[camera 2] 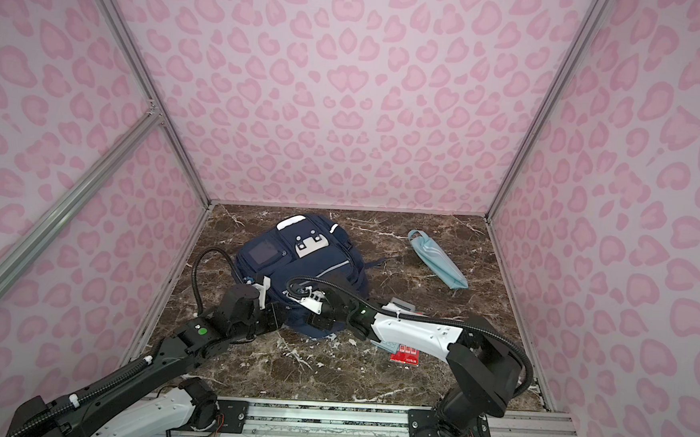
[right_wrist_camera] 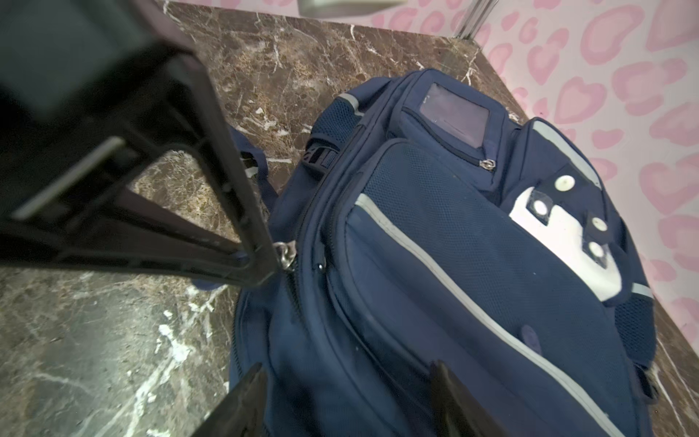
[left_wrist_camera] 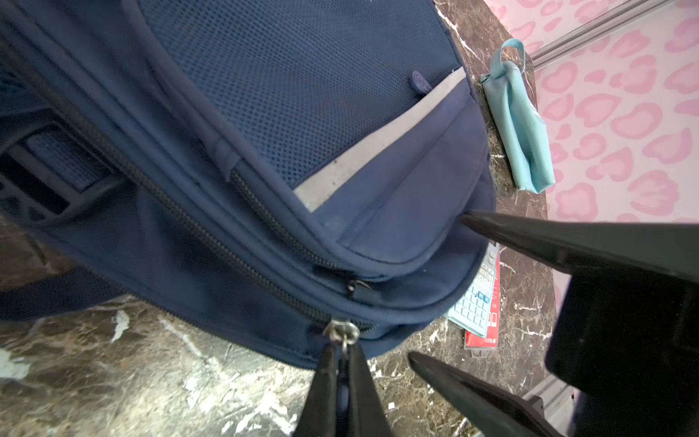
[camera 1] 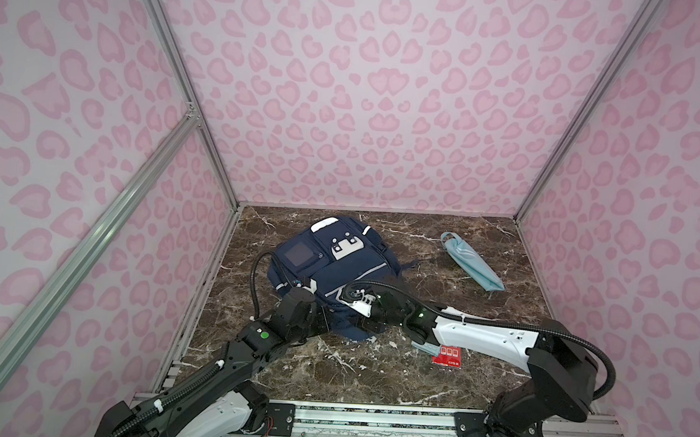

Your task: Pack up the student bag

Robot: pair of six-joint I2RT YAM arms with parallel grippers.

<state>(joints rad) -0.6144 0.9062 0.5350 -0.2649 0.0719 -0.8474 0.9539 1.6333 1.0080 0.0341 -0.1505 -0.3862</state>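
1. On the counter [camera 1: 372, 375], just beside the near right corner of the student bag [camera 1: 329, 264], a pale blue calculator [left_wrist_camera: 474, 299] lies on a red booklet [camera 1: 448, 356]. Both are outside the bag.
2. At the bag's near edge, the left hand [left_wrist_camera: 342, 352] is clamped together on the zipper pull [left_wrist_camera: 342, 333] of the main compartment.
3. The right hand [right_wrist_camera: 348, 367] hovers over the bag's near end with its fingers apart, gripping nothing.
4. The bag lies flat on the counter, front pockets up. Its zip looks closed along the stretch in view, with no opening showing.
5. Beyond the bag's far right side, well apart from it, a light blue pouch [camera 1: 472, 260] lies on the counter.
6. My judgement is that packing is at an early stage. All 3 loose items are unpacked, and what is left is unzipping, loading and closing.
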